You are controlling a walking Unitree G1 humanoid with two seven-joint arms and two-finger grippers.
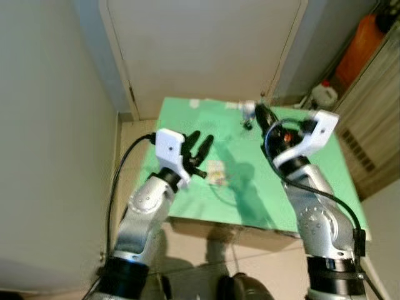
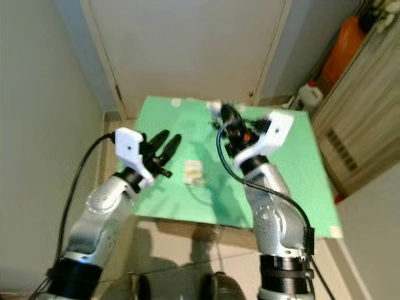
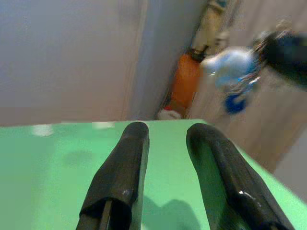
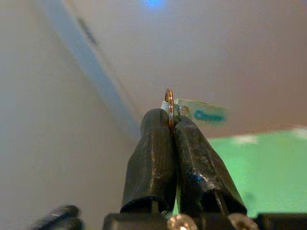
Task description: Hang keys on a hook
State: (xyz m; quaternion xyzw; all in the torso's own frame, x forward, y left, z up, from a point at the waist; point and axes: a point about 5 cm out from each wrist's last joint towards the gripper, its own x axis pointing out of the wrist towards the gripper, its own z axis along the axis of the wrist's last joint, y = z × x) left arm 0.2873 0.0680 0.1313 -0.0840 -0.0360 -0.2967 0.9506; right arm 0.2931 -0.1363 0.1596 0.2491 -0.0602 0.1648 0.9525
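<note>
1. Keys: one bunch, with a copper ring and a pale tag, pinched between the closed fingers of the right gripper, which holds it up over the far part of the table.
2. Left gripper: one, its two black fingers parted and holding nothing, raised above the table's near left part, well apart from the keys.
3. Small pale object: one, lying on the table just to the right of the left gripper; what it is cannot be told.
4. Green table: one, under both grippers.
5. Room: a white door beyond the table, an orange container and a white jug past the right gripper, beside a wooden cabinet.
</note>
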